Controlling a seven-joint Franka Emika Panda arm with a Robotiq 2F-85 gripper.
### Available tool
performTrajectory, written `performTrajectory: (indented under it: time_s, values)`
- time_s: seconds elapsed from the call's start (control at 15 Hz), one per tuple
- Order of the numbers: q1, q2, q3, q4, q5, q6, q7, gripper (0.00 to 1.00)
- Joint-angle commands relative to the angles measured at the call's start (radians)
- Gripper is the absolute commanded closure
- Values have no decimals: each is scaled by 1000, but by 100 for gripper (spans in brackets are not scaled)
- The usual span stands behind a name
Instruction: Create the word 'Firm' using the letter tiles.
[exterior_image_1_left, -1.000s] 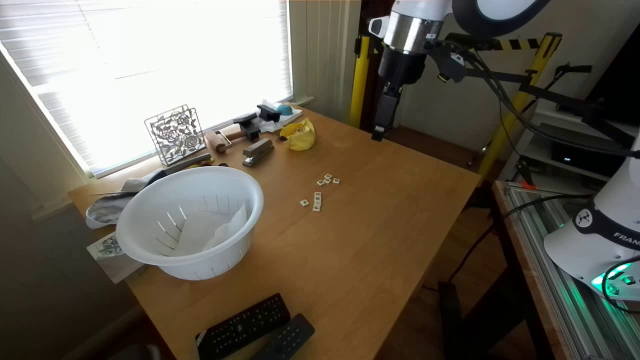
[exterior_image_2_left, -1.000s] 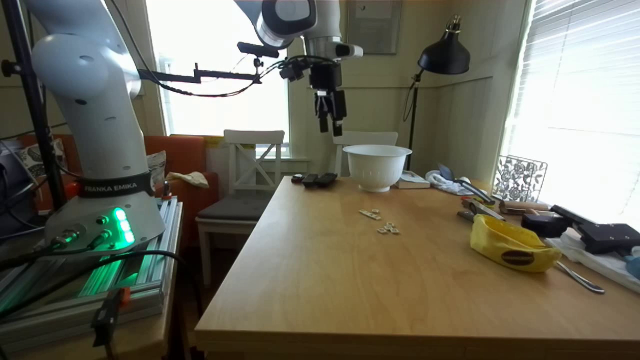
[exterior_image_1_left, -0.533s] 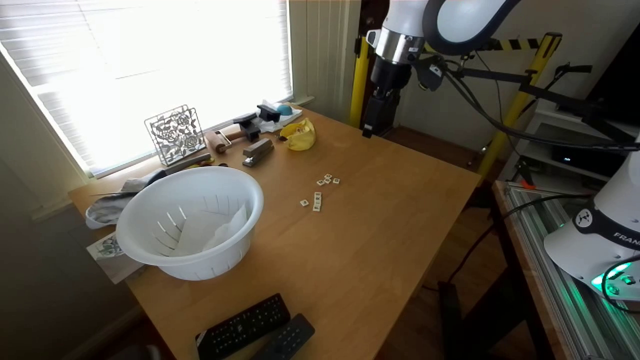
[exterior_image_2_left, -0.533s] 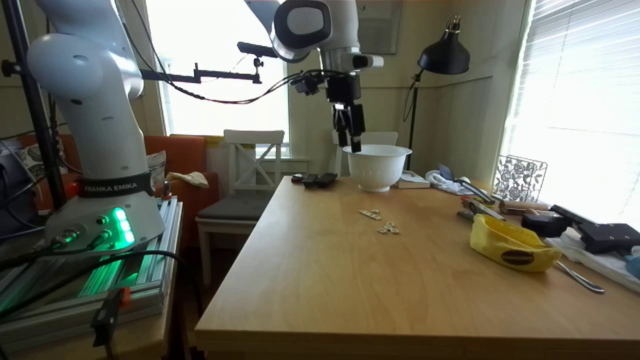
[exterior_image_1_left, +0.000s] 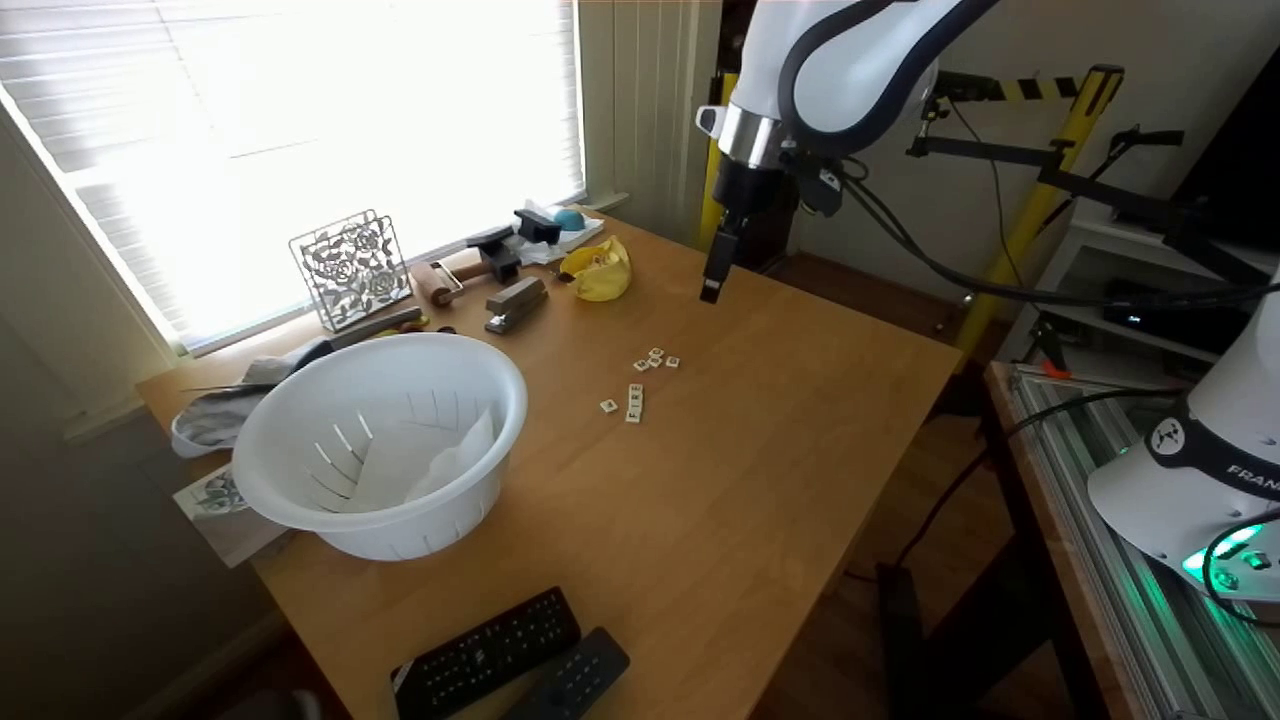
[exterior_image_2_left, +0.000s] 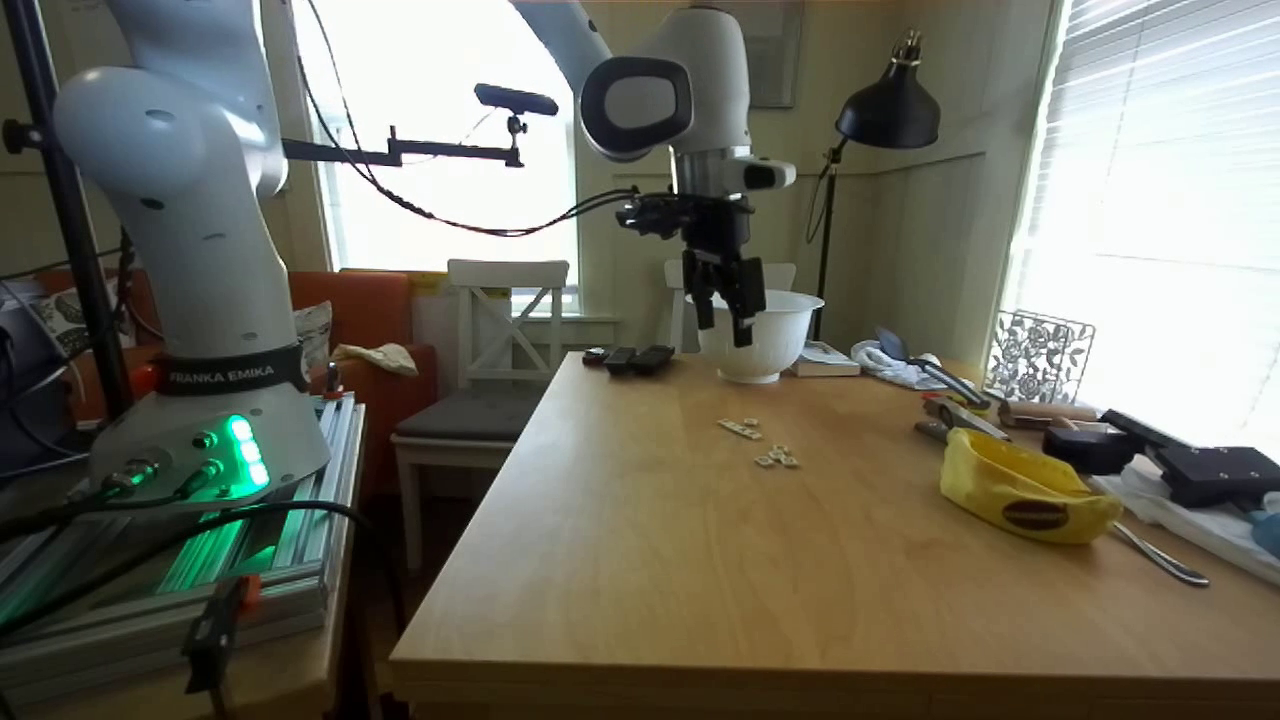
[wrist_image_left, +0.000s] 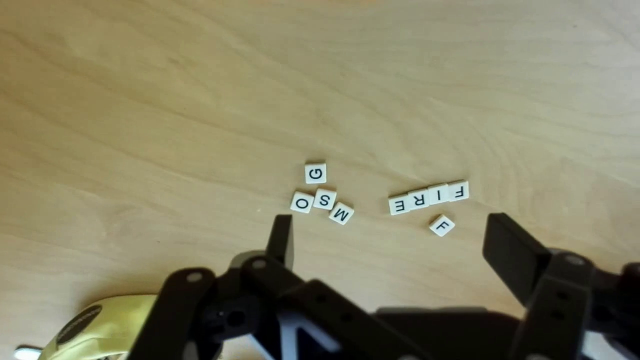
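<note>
The letter tiles are small white squares on the wooden table. In the wrist view, a touching row reads FIRE upside down: F tile (wrist_image_left: 458, 191), I tile (wrist_image_left: 438, 194), R tile (wrist_image_left: 419, 199), E tile (wrist_image_left: 399, 204). A loose F tile (wrist_image_left: 442, 225) lies beside the row. To the left are M tile (wrist_image_left: 341, 213), S tile (wrist_image_left: 325, 199), O tile (wrist_image_left: 302, 202) and G tile (wrist_image_left: 315, 173). The row shows in both exterior views (exterior_image_1_left: 635, 403) (exterior_image_2_left: 740, 429). My gripper (wrist_image_left: 390, 222) is open and empty, above the table, apart from the tiles; it shows in both exterior views (exterior_image_1_left: 711, 290) (exterior_image_2_left: 725, 330).
A white bowl (exterior_image_1_left: 380, 440) stands on the table beyond the tiles. A yellow banana-like pouch (exterior_image_2_left: 1020, 490) and a stapler (exterior_image_1_left: 516, 304) lie toward the window side. Remotes (exterior_image_1_left: 487, 650) lie at one end of the table. A metal rose-pattern holder (exterior_image_1_left: 352, 270) stands by the window.
The arm has moved over the table and lowered, bringing the gripper closer to the tiles. The tiles and other objects have not moved.
</note>
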Motion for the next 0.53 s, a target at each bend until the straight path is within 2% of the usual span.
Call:
performTrajectory:
  time_s: [0.0,0.2,0.47]
  values:
    - [-36,92,38,72,81,-7,-124,32]
    - [-58,149,59,108,78,-11,-144,56]
    - [-82,218,93,156,74,-12,-133,82]
